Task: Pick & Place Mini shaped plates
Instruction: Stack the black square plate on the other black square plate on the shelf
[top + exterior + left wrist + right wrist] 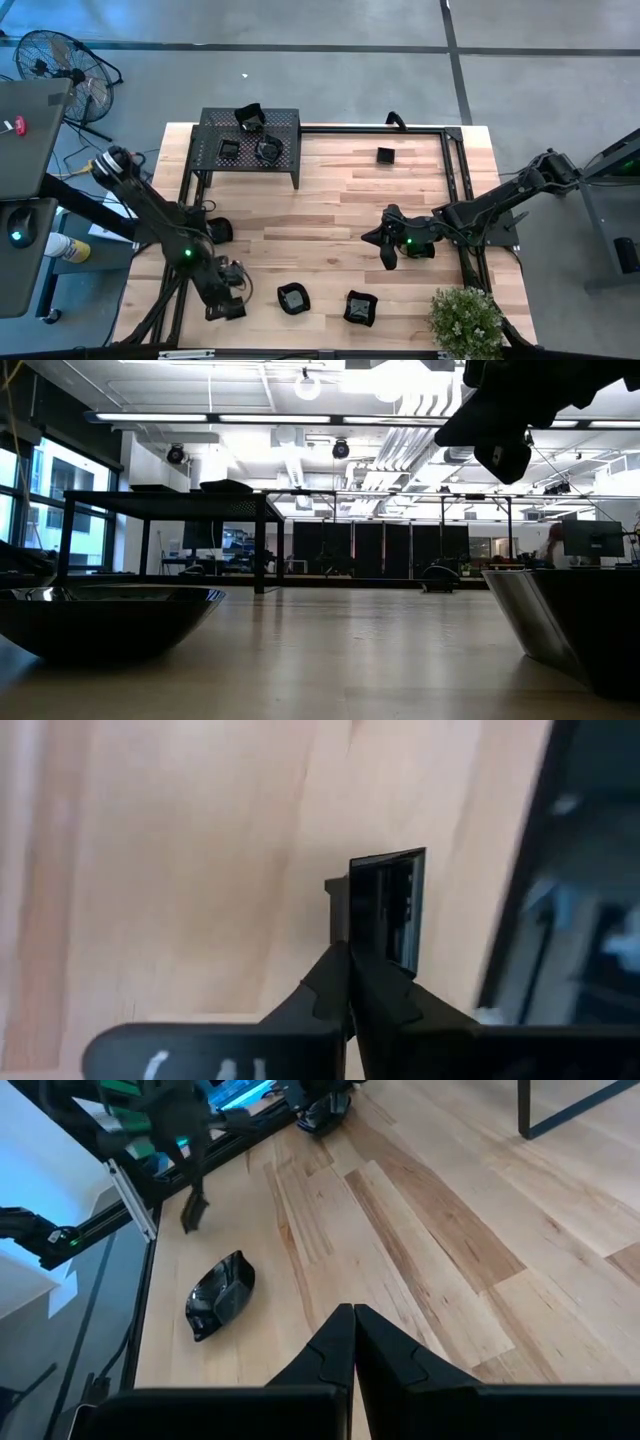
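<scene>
Though small, glossy black square plate.

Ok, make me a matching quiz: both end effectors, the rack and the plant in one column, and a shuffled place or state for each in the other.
1. left end effector
2. right end effector
3. rack
4. plant

a. at a table corner on the right arm's side
b. shut on a square plate
c. shut, empty
d. carries three plates

Pairs: 1-b, 2-c, 3-d, 4-a
</scene>
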